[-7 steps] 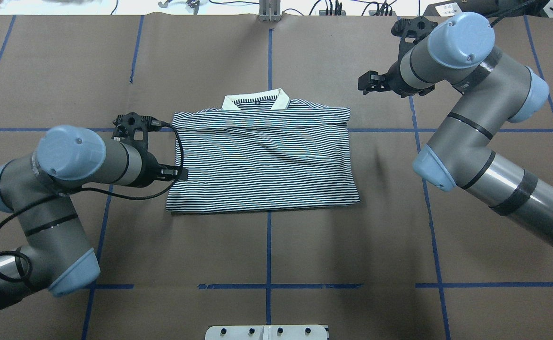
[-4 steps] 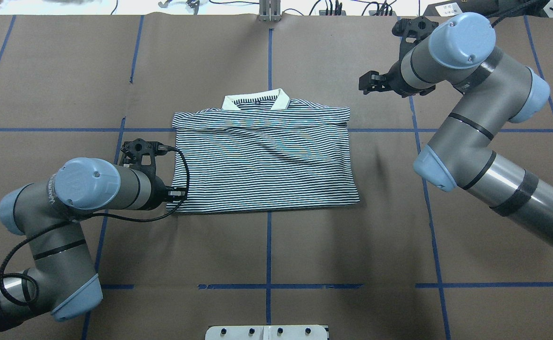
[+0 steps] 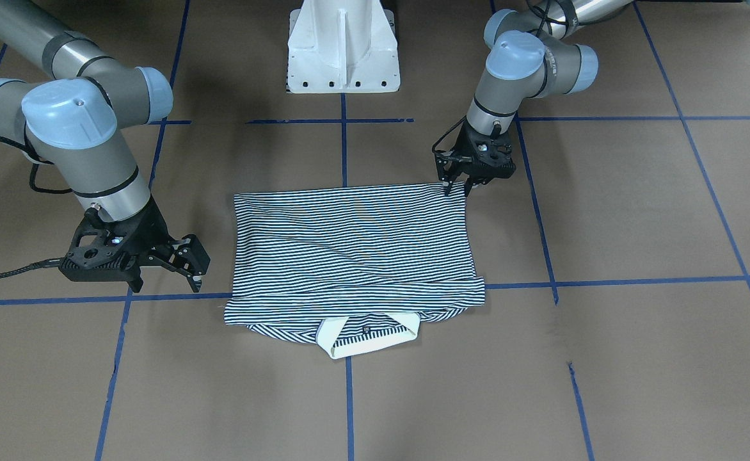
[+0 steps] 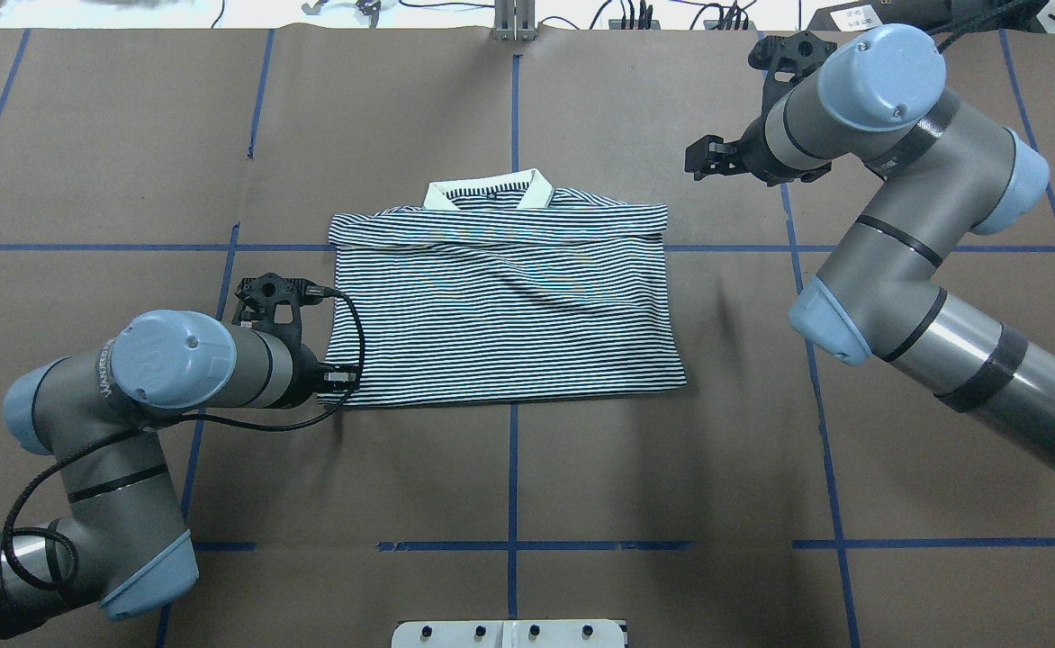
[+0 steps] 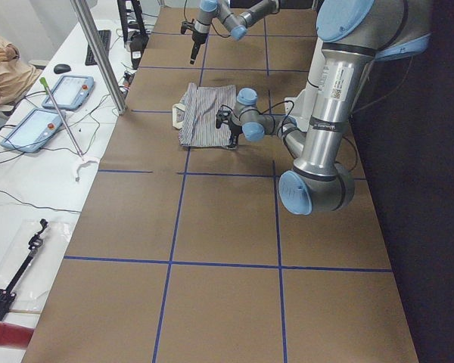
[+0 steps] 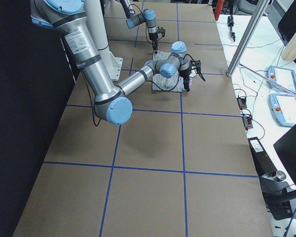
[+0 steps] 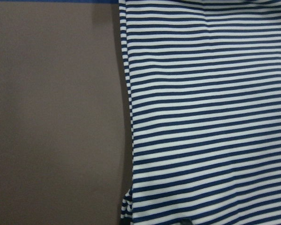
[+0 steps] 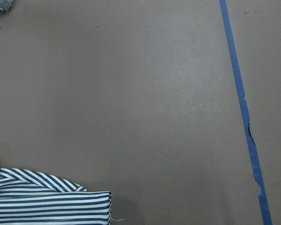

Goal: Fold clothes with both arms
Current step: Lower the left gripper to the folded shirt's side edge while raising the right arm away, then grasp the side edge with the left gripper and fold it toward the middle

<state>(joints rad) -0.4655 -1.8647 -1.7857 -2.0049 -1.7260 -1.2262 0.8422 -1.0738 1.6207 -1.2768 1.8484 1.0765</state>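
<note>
While you look for a bin or basket, note that none shows; the work is all on the brown table (image 4: 671, 468). Your right arm (image 4: 888, 243) hangs far right, well apart from the cloth, with the right gripper (image 3: 186, 269) spread and empty. The left arm (image 4: 194, 369) reaches low, near left. The striped polo shirt (image 4: 500, 306) lies mid-table as a flat rectangle with no sleeves showing. By my reading the side folds are done and a halving fold is left. The left gripper (image 3: 457, 187) is at the near-left hem corner, its fingers apart and not pinching. The collar (image 4: 490, 191) lies on the far edge.
</note>
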